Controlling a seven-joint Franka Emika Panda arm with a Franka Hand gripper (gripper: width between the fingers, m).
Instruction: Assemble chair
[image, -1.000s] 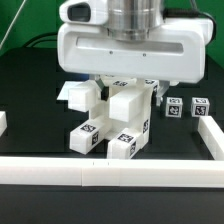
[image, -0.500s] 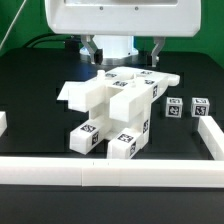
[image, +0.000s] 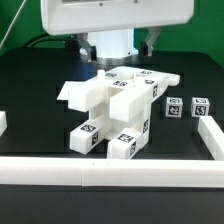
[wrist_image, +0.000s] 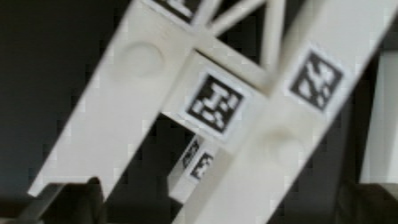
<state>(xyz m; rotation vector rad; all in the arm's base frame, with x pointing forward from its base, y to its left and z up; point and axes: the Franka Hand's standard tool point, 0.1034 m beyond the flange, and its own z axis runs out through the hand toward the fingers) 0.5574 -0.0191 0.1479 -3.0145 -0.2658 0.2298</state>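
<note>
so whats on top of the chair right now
Nothing rests on the chair. The open gripper hangs above its far end, apparently not touching it. The arm's wide white housing does not hide the table behind the chair.

chair (image: 112, 112) lies mid-worktop (image: 35, 95), leg ends toward the front rail (image: 100, 170). on the exterior view's right of it, near but not touching: small cube (image: 175, 108), then second cube (image: 200, 107) just beside it (the second sits just behind the side rail (image: 212, 140)). claw (image: 120, 45) hangs above the chair's far end.
</note>
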